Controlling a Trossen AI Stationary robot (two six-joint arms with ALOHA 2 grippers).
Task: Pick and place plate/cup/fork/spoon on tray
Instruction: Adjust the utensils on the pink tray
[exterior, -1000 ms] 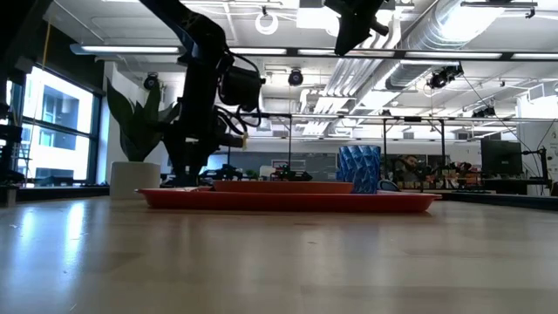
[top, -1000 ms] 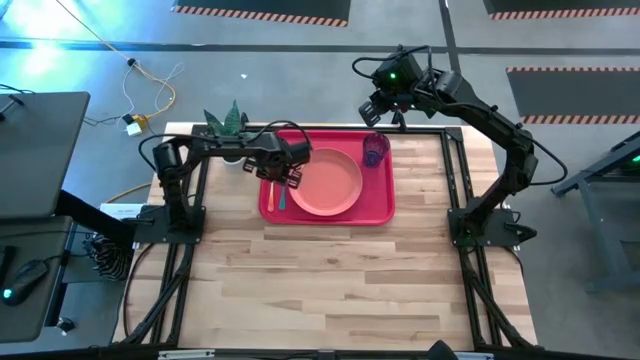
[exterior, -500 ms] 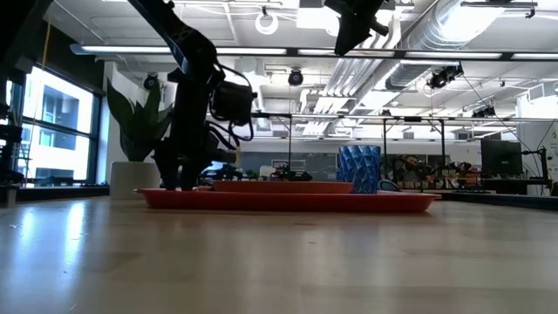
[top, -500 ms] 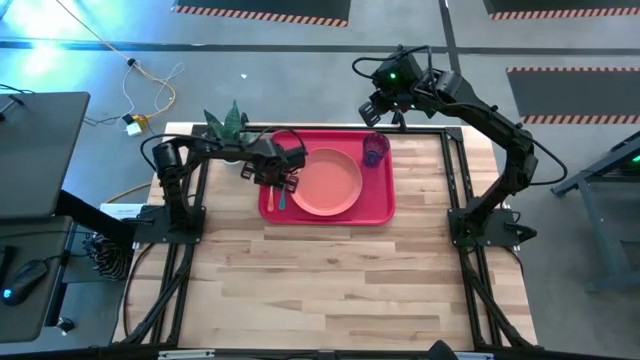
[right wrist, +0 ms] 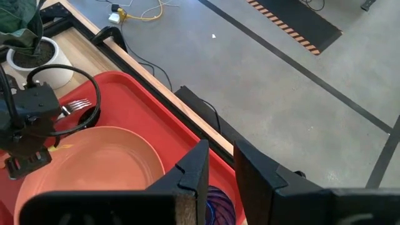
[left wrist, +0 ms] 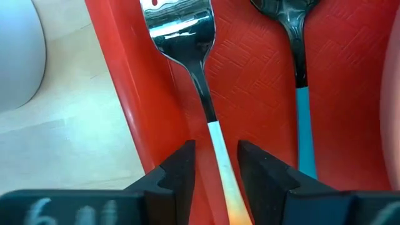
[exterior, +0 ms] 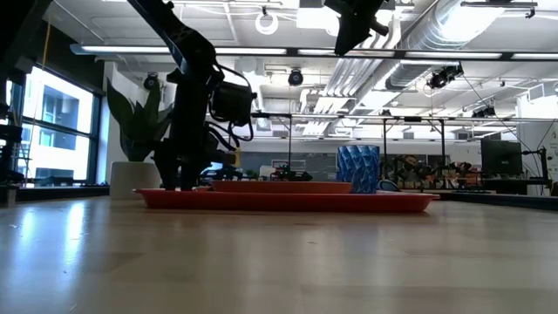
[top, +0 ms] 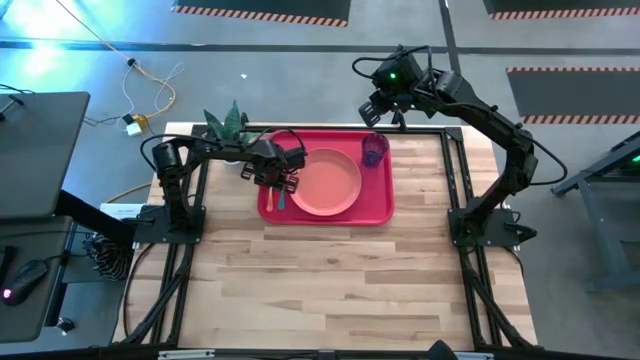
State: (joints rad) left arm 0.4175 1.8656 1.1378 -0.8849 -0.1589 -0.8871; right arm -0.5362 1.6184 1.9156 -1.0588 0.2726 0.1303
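Note:
The red tray (top: pixel 375 205) lies at the table's far middle. On it rest the salmon plate (top: pixel 327 182) and, at the far right corner, the blue-purple cup (top: pixel 375 150). The fork (left wrist: pixel 180 31) and the teal-handled spoon (left wrist: pixel 295 37) lie side by side along the tray's left end, tines and bowl toward the far edge. My left gripper (left wrist: pixel 215 150) is low over that end (top: pixel 283 180), open around the fork. My right gripper (right wrist: pixel 220 175) is part open and empty, high above the tray's far edge (top: pixel 378 108). My left gripper has the fork's orange handle (left wrist: pixel 220 164) between its two fingers, one on each side, near the handle's far end. The fingers come from above, pointing down. The fork lies flat along the tray's left rim, its tines (left wrist: pixel 178 22) resting on the tray floor.
A potted plant in a white pot (top: pixel 225 125) stands just beyond the tray's far left corner, close to my left arm. Bare wooden table (top: pixel 330 290) stretches across the near half. The table's metal frame (top: pixel 455 170) runs along both sides.
My left gripper has come down a little, over the tray's left end, and then kept still. The plate and the cup have not moved.

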